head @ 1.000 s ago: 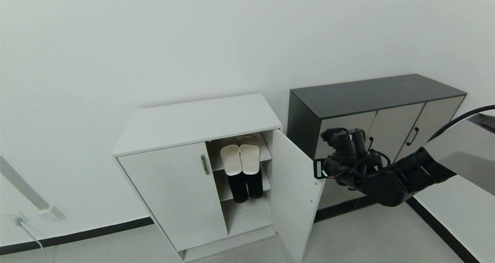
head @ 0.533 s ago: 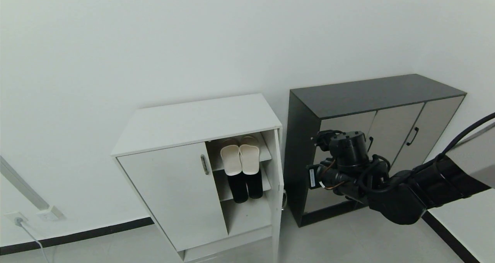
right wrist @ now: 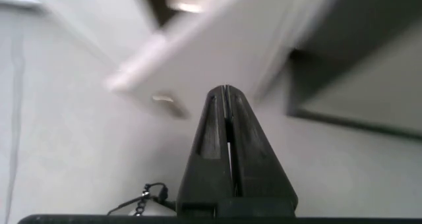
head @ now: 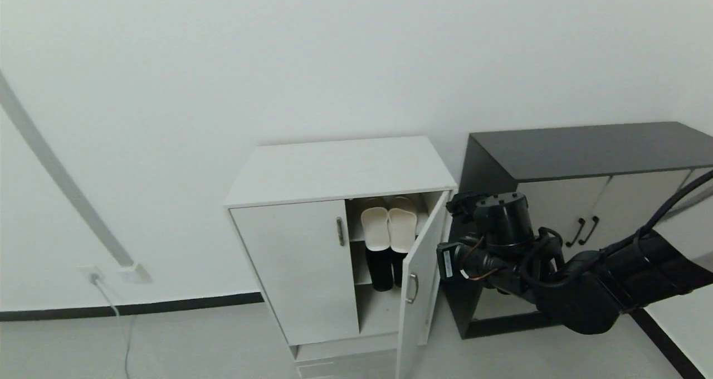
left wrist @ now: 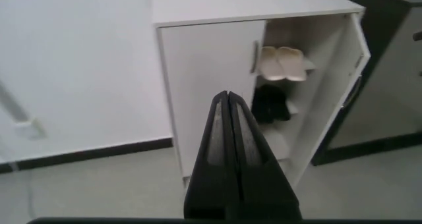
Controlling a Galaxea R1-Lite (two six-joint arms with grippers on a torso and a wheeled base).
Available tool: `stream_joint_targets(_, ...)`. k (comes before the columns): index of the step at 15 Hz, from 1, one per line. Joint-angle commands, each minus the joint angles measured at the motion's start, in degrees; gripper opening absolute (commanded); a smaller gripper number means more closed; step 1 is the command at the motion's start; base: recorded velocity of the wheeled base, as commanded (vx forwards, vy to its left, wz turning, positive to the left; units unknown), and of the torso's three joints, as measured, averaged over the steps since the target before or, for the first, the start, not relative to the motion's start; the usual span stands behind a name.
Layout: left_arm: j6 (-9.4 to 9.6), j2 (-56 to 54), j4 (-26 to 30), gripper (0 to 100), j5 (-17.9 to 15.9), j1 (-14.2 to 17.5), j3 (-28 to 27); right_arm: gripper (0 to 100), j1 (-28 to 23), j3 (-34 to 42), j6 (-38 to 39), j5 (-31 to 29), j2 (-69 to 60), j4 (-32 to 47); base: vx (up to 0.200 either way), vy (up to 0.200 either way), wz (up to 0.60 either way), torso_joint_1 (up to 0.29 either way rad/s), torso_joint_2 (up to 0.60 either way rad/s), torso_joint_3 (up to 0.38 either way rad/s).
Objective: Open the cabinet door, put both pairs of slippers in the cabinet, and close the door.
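— Cabinet door [head: 426, 251] on the right: how does it stand?
— Partly open, swung out from the white cabinet [head: 340, 167] at an angle, so the shelves show through the gap. Its handle [head: 411, 288] faces outward. The left-hand door [head: 295, 267] is flat against the front.
— And the slippers?
— Both pairs are inside. The white slippers [head: 389, 228] lie side by side on the upper shelf, their ends over its front edge. The black slippers [head: 383, 268] sit directly beneath them on the next shelf.
— Where is the right tool [right wrist: 226, 91]?
— On the outer side of the open door, between it and the dark cabinet [head: 585, 147] next to it. Its fingers are pressed together with nothing between them. In the right wrist view the tips point at the door's outer face, near the handle; whether they touch the panel I cannot tell.
— And the left tool [left wrist: 227, 95]?
— Clenched too, and empty. It hangs well back from the white cabinet, above the floor [head: 167, 345], pointing toward the left-hand door.
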Motion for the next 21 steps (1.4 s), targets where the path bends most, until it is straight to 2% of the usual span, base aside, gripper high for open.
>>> stream_joint_targets(1,-0.01,0.07,0.03,0,0.02,0.0,0.01,0,-0.01,0.21,0.02,0.2,-0.11,-0.05,0.0,0.0,0.6,-0.007,0.01,0.002)
stream_joint_targets(5,-0.01,0.07,-0.05,0,0.02,0.0,0.01,0,-0.01,1.7,-0.16,0.64,-0.11,-2.33,0.0,0.0,0.0,0.0,0.0,0.0)
stream_joint_targets(11,-0.01,0.07,0.03,0,-0.07,0.0,0.01,0,-0.54,6.8,-4.99,1.61,-0.46,-6.9,0.0,0.0,0.0,0.0,0.0,0.0)
stream_joint_targets(17,-0.01,0.07,0.03,0,-0.07,0.0,0.01,0,-1.24,15.94,-5.08,1.52,-9.6,-8.48,0.0,0.0,0.0,0.0,0.0,0.0)
stream_joint_targets(21,-0.01,0.07,0.03,0,-0.07,0.0,0.01,0,-1.24,20.25,-4.73,1.26,-9.42,-8.75,0.2,0.0,0.0,-0.01,0.0,0.005)
